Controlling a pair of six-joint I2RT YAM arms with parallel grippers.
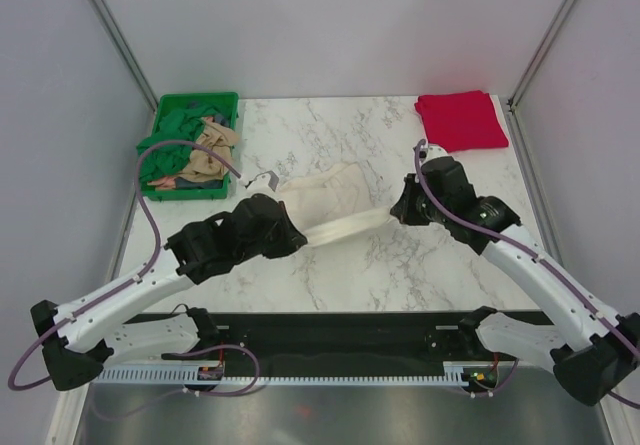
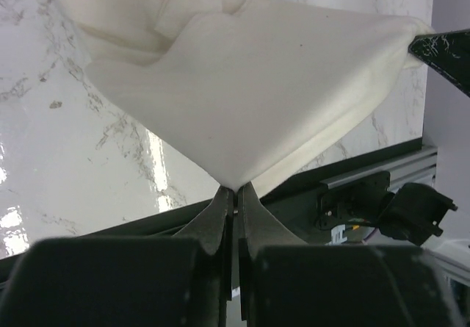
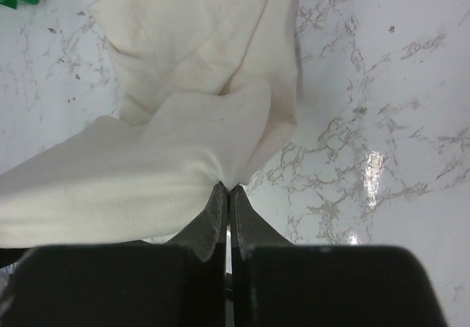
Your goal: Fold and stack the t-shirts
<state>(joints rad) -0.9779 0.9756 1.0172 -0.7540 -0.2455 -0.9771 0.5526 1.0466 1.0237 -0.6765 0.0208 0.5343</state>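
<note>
A cream-white t-shirt (image 1: pixel 335 205) hangs stretched between both arms over the middle of the marble table, its far part lying bunched on the surface. My left gripper (image 1: pixel 298 235) is shut on its left corner; in the left wrist view the cloth (image 2: pixel 250 92) fans out from the pinched fingertips (image 2: pixel 235 190). My right gripper (image 1: pixel 400 211) is shut on the opposite corner, and the shirt (image 3: pixel 191 106) spreads away from its closed tips (image 3: pixel 227 187). A folded bright red t-shirt (image 1: pixel 461 120) lies at the far right corner.
A green plastic crate (image 1: pixel 163 137) at the far left holds tan and dark green shirts (image 1: pixel 205 150). Grey walls with metal posts close in the table on three sides. A black rail (image 1: pixel 330 327) runs along the near edge.
</note>
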